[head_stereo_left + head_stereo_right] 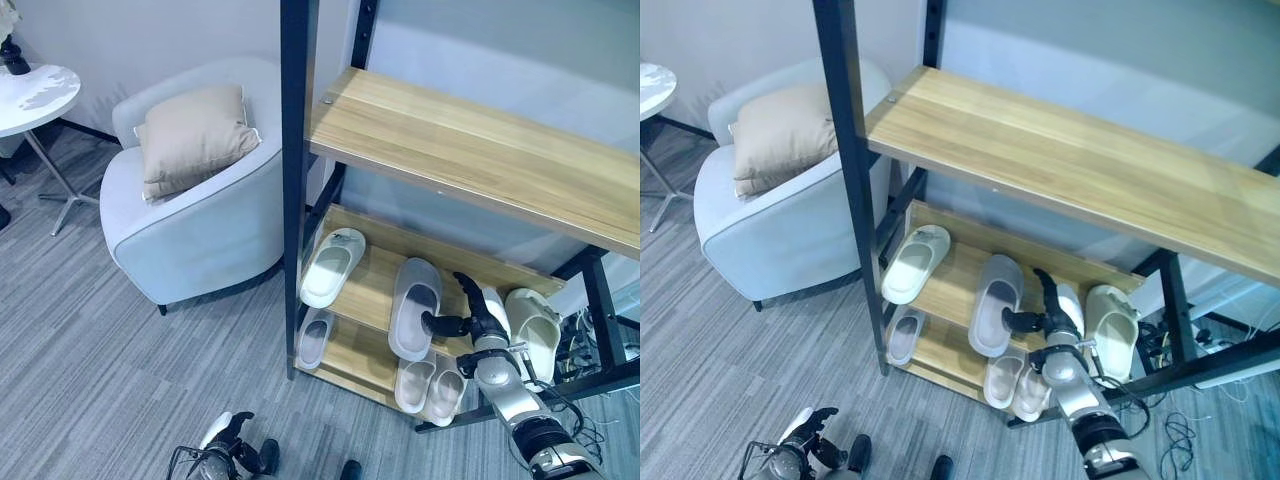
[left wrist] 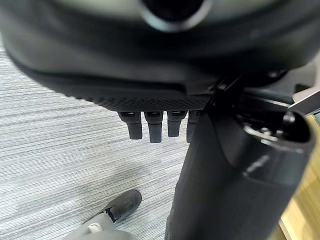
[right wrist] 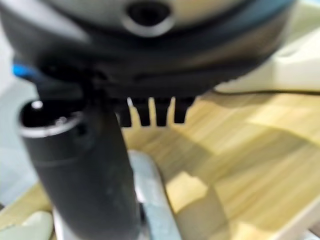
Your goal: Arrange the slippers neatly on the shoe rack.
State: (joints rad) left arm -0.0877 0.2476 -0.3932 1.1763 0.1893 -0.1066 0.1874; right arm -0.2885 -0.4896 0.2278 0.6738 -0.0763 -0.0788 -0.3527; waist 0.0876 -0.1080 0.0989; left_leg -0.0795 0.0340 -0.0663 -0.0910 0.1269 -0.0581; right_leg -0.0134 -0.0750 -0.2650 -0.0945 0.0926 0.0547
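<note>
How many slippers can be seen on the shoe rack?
6. Middle shelf: one at left, a grey one by the right hand, one at right. Bottom shelf: one at left, a pair. Others may be hidden.

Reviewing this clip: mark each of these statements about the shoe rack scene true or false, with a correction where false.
1. The right hand is at the grey slipper on the middle shelf. True.
2. The top shelf of the rack holds a pair of slippers. False: it is bare wood.
3. A beige cushion lies on the armchair. True.
4. The left hand grips a slipper. False: it hangs low over the carpet, holding nothing.
5. All slippers sit on one shelf. False: some are on the bottom shelf too.
</note>
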